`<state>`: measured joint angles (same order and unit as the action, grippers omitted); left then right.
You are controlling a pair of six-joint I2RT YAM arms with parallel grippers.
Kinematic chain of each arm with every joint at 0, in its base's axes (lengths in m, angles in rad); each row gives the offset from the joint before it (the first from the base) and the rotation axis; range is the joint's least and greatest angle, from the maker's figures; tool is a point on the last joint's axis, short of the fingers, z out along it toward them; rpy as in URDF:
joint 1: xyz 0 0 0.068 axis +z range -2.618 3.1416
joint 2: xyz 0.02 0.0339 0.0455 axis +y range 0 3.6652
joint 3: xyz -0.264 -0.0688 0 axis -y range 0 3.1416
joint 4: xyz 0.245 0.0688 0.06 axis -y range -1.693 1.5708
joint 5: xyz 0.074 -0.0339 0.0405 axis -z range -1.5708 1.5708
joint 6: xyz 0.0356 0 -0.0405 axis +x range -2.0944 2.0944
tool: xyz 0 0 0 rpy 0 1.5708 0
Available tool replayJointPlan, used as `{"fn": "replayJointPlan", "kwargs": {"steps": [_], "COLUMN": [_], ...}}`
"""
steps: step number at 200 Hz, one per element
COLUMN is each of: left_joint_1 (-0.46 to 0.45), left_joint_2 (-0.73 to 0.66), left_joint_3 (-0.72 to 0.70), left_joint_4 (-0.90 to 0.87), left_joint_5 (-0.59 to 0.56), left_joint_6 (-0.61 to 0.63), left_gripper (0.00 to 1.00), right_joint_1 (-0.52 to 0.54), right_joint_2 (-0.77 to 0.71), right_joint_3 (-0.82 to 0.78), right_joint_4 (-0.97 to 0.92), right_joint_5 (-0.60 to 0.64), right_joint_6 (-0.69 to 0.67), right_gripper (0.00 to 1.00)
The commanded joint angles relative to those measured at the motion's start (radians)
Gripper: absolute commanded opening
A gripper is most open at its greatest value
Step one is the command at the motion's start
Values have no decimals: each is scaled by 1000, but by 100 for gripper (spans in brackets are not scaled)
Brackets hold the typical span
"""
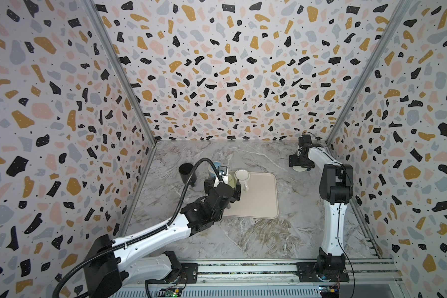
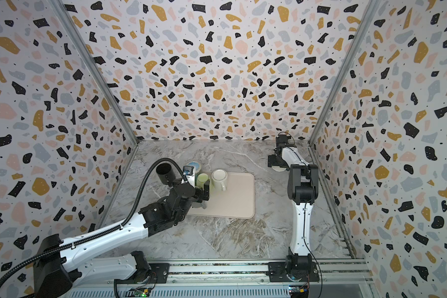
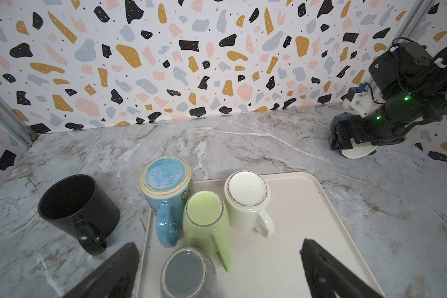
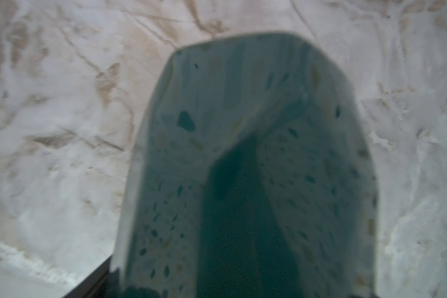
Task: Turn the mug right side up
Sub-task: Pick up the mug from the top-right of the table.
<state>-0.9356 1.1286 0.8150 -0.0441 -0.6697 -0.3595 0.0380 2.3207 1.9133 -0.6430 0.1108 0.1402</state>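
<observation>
Left gripper (image 3: 218, 243), jaws wide open, hovers above the inverted grey mug (image 3: 185, 271) at the tray's (image 3: 294, 219) left edge; right gripper (image 1: 299, 166), far off, jaws unreadable.

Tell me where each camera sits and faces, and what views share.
Top view: high at the front, looking down on the table; both arms show.
Top view: same head, same aim; both arms, tray.
Left wrist: on left arm, facing green mug and back wall; open left gripper shows.
Right wrist: close over a blurred teal-lined mug; robot barely shows.
Shared: left wrist and top views show the tray and right gripper.
</observation>
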Motion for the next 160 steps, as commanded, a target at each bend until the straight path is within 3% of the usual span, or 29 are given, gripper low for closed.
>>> {"fn": "replayJointPlan", "kwargs": {"steps": [1, 57, 160], "left_joint_1": [10, 16, 19], "left_joint_2": [-31, -74, -162], "left_joint_3": [-27, -67, -154], "left_joint_4": [19, 6, 18], "left_joint_5": [-23, -30, 1], "left_joint_6": [-9, -21, -44], "left_gripper": [99, 99, 99], "right_joint_1": [17, 72, 158], "right_joint_2": [-87, -190, -522], "right_joint_3": [-24, -191, -606], "right_joint_4": [1, 61, 209], "right_joint_5": [24, -8, -138], "right_joint_6": [14, 17, 104], "right_gripper": [92, 85, 81]}}
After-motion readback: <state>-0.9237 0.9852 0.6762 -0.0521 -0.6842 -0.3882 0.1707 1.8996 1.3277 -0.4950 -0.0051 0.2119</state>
